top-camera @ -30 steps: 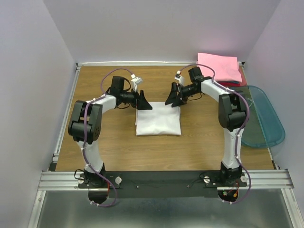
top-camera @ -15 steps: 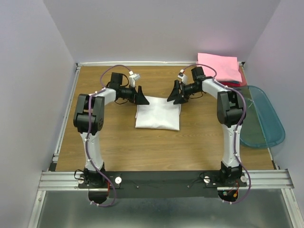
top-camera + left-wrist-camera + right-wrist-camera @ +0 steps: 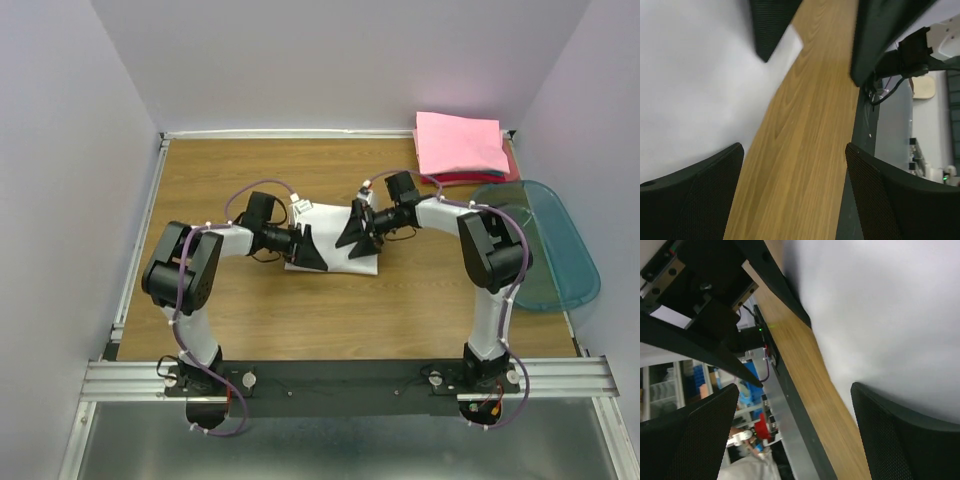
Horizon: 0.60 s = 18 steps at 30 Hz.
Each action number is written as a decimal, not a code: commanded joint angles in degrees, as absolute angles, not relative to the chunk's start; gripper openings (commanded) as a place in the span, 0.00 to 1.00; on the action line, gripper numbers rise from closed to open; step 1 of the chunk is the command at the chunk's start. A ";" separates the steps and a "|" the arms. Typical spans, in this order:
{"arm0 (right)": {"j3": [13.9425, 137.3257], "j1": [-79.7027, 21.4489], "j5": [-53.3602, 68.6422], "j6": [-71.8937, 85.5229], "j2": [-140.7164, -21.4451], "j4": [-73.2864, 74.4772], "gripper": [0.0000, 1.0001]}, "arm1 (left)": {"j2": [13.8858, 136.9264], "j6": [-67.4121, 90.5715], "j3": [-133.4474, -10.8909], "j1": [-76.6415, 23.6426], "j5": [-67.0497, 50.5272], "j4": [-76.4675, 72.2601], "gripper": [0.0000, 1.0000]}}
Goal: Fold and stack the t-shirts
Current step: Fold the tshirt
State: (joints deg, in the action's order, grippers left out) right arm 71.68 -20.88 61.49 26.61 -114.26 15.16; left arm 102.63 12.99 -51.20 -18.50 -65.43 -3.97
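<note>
White t-shirt [image 3: 328,232] lies flat mid table [image 3: 200,180], long side going L to R. The left gripper [image 3: 310,250] & right gripper [image 3: 352,232] hang over its near edge, one per side, both wide open, holding nothing. Pink stack [image 3: 460,142] sits at far right corner.

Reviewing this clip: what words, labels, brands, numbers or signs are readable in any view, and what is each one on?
None can be read.
The white t-shirt, the pink folded shirts and the teal bin show no print in these views.
The background shelving in the right wrist view is too blurred to tell whether it bears any text.
</note>
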 commanded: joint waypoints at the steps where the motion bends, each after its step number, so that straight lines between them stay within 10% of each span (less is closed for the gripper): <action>1: 68.12 -19.25 61.44 27.34 -118.82 11.95 1.00 | 106.95 15.12 -49.40 -15.66 -65.48 -7.82 0.90; 18: 69.61 -26.18 65.31 31.64 -108.89 10.64 1.00 | 100.01 10.63 -51.76 -18.46 -71.71 -1.05 0.91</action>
State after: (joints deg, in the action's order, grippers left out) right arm 69.06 -19.62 63.90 28.10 -111.22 14.04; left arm 100.25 10.33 -50.46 -16.67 -69.71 -1.02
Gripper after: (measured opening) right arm 0.998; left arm 0.905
